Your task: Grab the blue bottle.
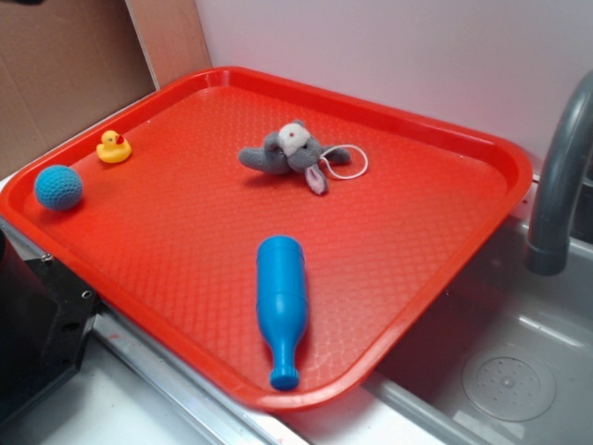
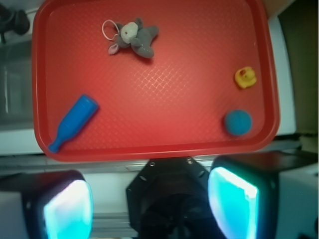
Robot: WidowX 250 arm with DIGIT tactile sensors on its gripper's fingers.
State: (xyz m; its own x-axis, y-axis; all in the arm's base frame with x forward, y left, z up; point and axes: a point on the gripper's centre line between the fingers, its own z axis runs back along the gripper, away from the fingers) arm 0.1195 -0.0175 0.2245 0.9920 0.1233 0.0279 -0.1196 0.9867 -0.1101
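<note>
A: Report the position of the blue bottle (image 1: 282, 304).

B: It lies flat on the red tray (image 1: 435, 176), near the tray's front rim in the exterior view. The neck points toward that rim; the wide base points toward the tray's centre. Nothing touches it.

A: Report the gripper (image 2: 149, 201).

B: In the wrist view its two fingers (image 2: 67, 209) stand wide apart at the bottom of the frame, above the tray's near edge. Nothing is between them. It is well apart from the bottle.

A: List other items on the tray.

B: A grey plush mouse (image 1: 292, 156) with a white cord loop lies toward the far side. A yellow rubber duck (image 1: 113, 146) and a blue crocheted ball (image 1: 58, 187) sit near the left rim, close together but apart.

A: Surroundings?

B: A grey sink (image 1: 500, 371) with a faucet (image 1: 561, 176) adjoins the tray on the right.
</note>
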